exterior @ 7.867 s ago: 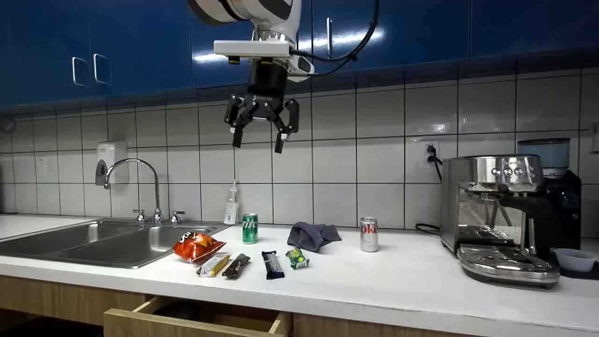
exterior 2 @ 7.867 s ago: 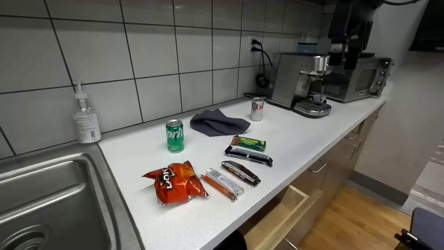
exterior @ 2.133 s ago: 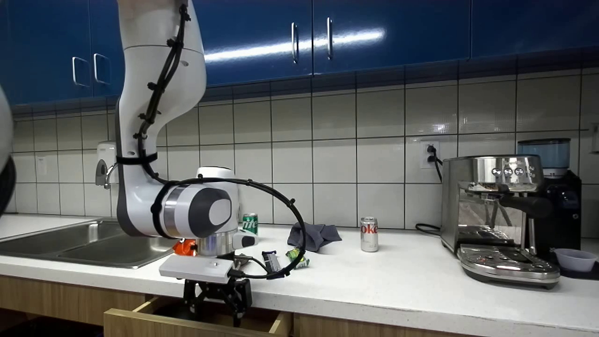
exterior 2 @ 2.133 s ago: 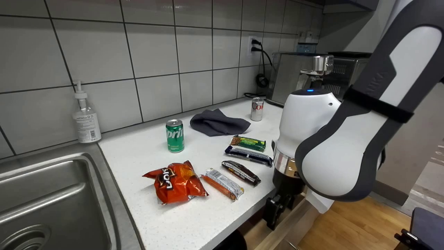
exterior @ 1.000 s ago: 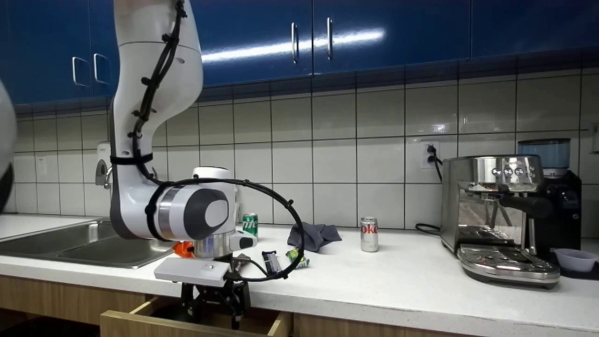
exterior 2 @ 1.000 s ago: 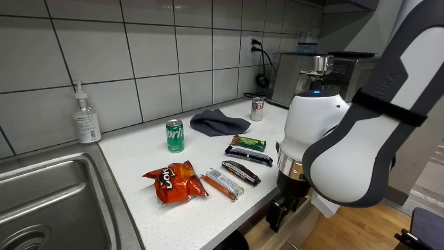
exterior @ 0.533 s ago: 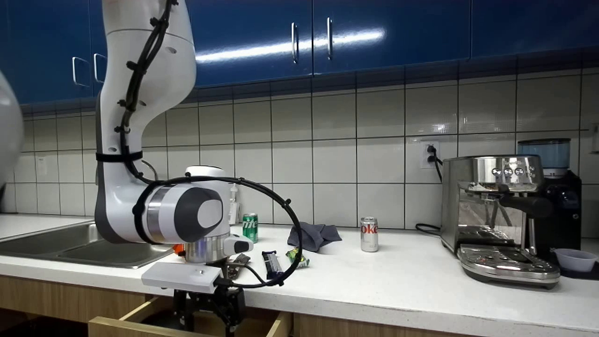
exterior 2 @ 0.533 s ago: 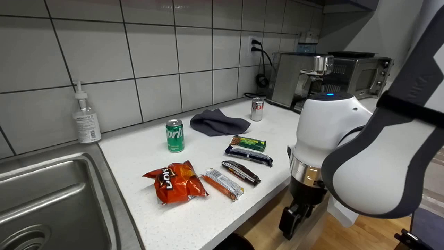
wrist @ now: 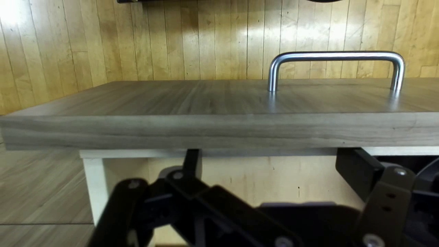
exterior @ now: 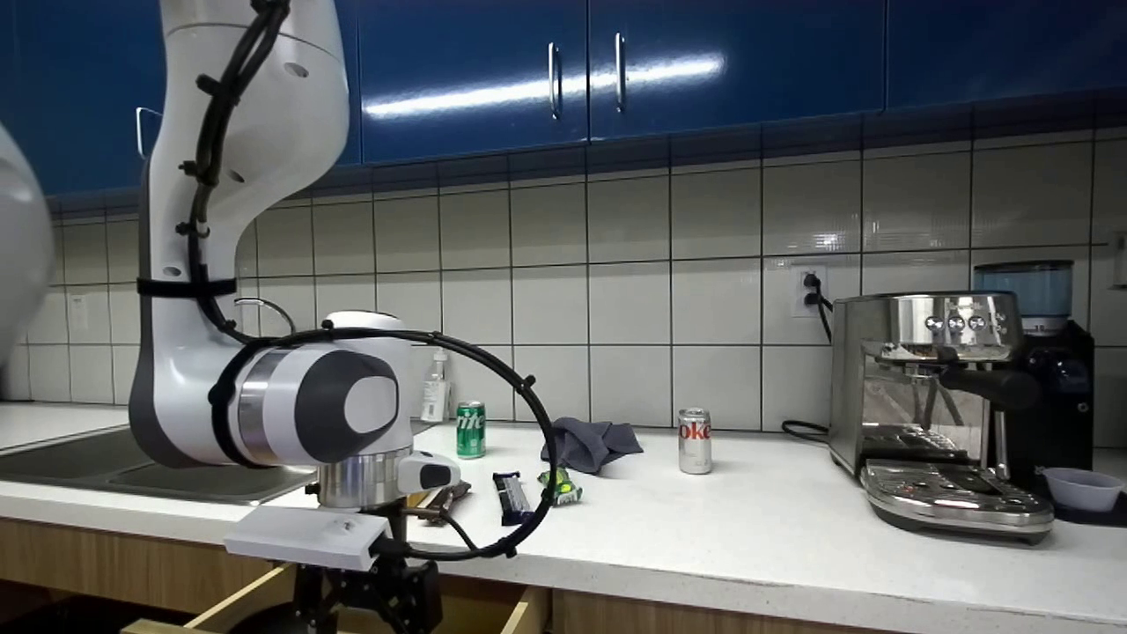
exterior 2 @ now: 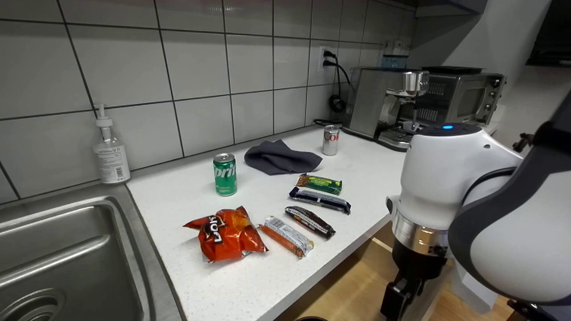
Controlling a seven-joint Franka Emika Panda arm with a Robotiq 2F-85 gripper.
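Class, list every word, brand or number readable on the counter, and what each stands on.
"pri" and "ite", by view: green metal can
"Co" and "oke", by view: silver metal can
"DOR", sideways: crumpled red foil bag
Too small or blurred: flat green wrapper, navy wrapper, brown wrapper, orange wrapper, clear plastic pump bottle, steel espresso machine
No legible numbers.

The arm (exterior: 180, 361) is white, its cables (exterior: 212, 132) and claw (wrist: 274, 166) black.

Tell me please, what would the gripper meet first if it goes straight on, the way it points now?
Probably the bottom of the drawer: the gripper points down inside it with open jaws. Depth is unclear, though, so the partly hidden dark thing in there might come first.
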